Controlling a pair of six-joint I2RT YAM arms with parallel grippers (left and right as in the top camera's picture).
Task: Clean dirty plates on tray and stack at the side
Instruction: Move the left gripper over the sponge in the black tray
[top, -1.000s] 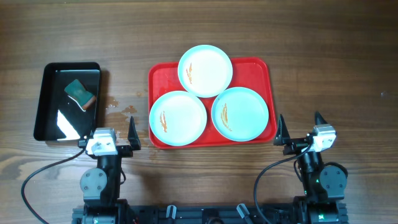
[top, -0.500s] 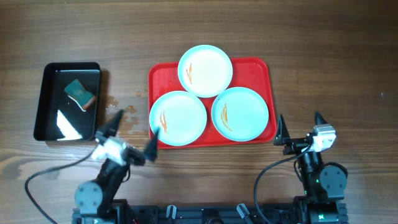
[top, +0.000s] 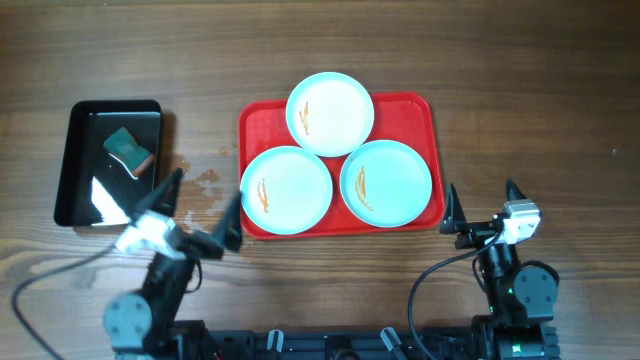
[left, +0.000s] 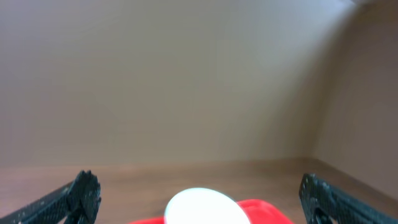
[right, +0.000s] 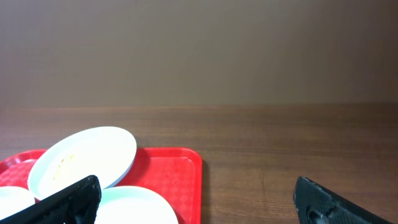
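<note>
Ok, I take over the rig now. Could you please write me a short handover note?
Left gripper: open, empty, between the black tray and the red tray.
Right gripper: open, empty, right of the red tray.
Plates: rear plate, front left plate and front right plate all sit on the red tray, each with orange streaks.
The sponge lies in the black tray.
Done: nothing visible. Left: clean all three plates, stack them at the side.

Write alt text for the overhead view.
Three pale plates streaked with orange dirt sit on a red tray on a wooden table. A black tray holding a sponge lies left of it. The left claw and right claw are open.
</note>
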